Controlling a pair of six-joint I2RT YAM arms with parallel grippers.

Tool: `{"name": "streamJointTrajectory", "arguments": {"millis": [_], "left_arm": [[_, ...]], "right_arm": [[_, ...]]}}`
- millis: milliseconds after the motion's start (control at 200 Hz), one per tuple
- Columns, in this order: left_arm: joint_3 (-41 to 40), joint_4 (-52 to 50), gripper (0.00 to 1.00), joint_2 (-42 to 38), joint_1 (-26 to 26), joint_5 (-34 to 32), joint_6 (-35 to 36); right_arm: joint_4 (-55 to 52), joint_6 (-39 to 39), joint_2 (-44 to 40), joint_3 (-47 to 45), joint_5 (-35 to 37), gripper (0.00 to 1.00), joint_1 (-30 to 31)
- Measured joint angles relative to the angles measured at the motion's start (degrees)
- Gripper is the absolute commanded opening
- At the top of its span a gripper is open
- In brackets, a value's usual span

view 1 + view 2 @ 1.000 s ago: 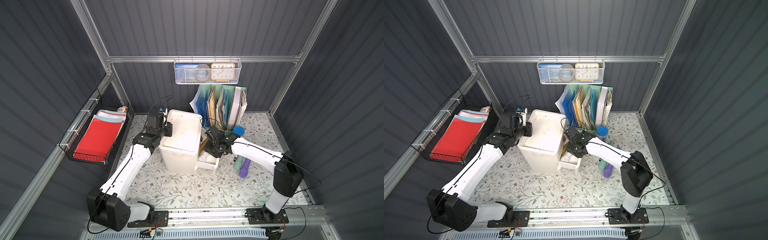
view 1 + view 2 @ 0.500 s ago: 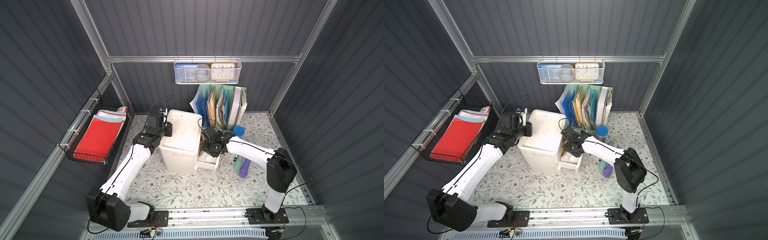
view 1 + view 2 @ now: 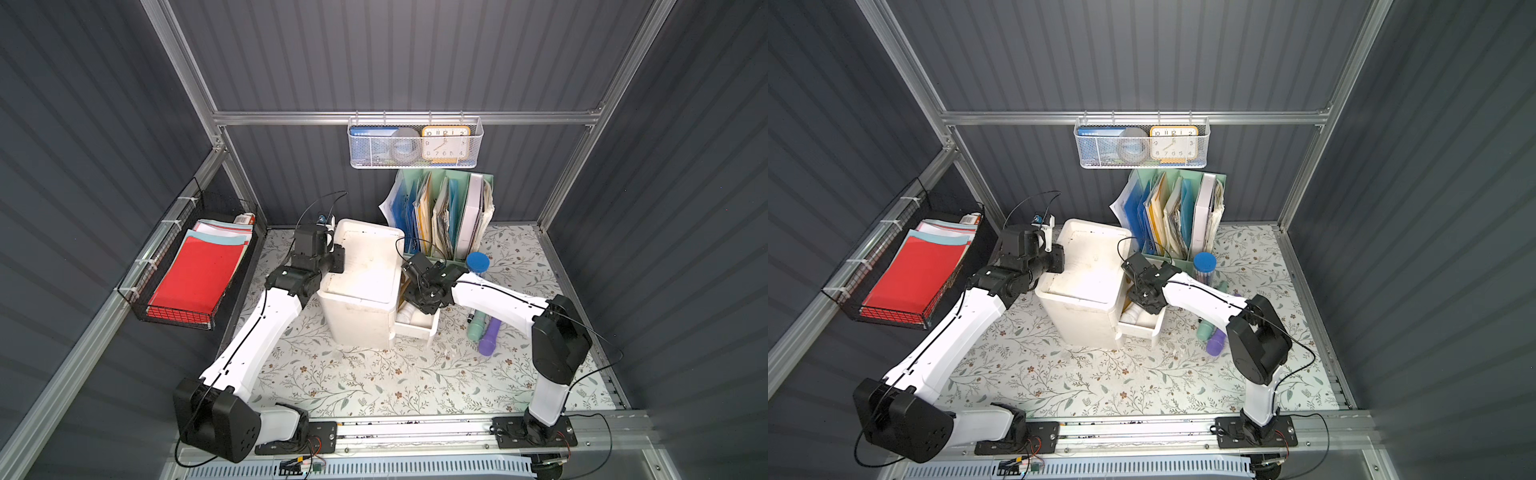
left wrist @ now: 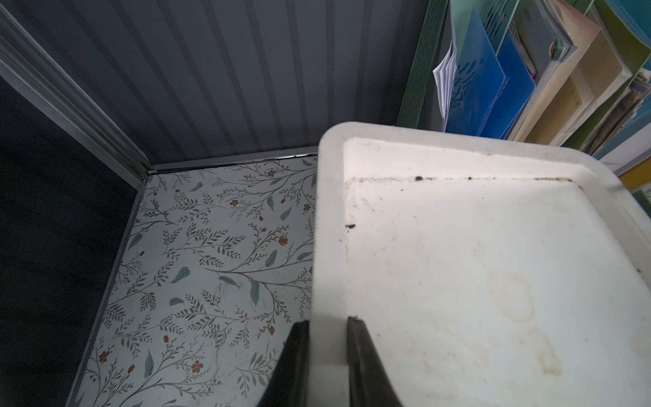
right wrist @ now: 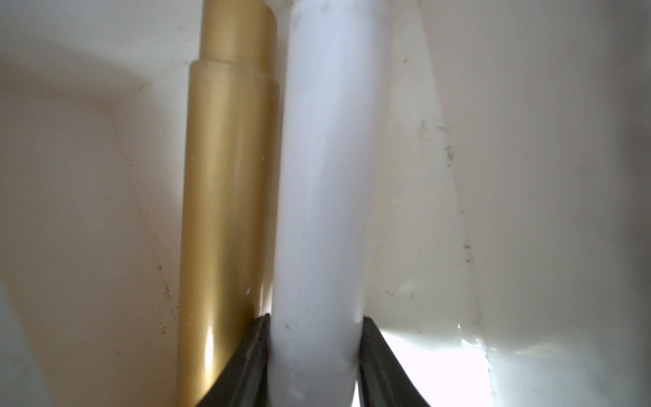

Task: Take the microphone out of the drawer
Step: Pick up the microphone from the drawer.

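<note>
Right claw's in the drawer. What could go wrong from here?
The right claw pinches the white cylinder only at its fingertips; it may slip on lifting.
The gold cylinder lies against it and could get dragged along.
The left claw holds just the drawer unit rim; the unit might tip.

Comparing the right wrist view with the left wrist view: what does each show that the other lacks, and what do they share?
Right wrist only: the inside of the drawer, with the right pincer closed on a white tube beside a gold tube. Left wrist only: the left pincer clamping the top rim of the cabinet, the flowered table, folders. Shared: black fingers gripping something white.
</note>
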Motion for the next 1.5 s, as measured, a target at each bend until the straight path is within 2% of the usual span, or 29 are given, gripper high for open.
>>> {"name": "streamJointTrajectory", "arguments": {"millis": [640,1050,1281,1501], "left_arm": [[0.0,0.0,0.0,0.0,0.0,0.0,0.0],[0.0,0.0,0.0,0.0,0.0,0.0,0.0],[0.0,0.0,0.0,0.0,0.0,0.0,0.0],[0.0,0.0,0.0,0.0,0.0,0.0,0.0]], "right_arm": [[-2.3,-9.2,-4.0,0.8,5.0,0.08,0.0],[-1.2,-19.1,-8.4,3.9,10.1,0.06,-0.1],[-2.1,-23.4,-13.7,4.4,14.6,0.06,-0.1],[-2.2,-27.1,-23.3,0.5,22.4,0.06,-0.1]]}}
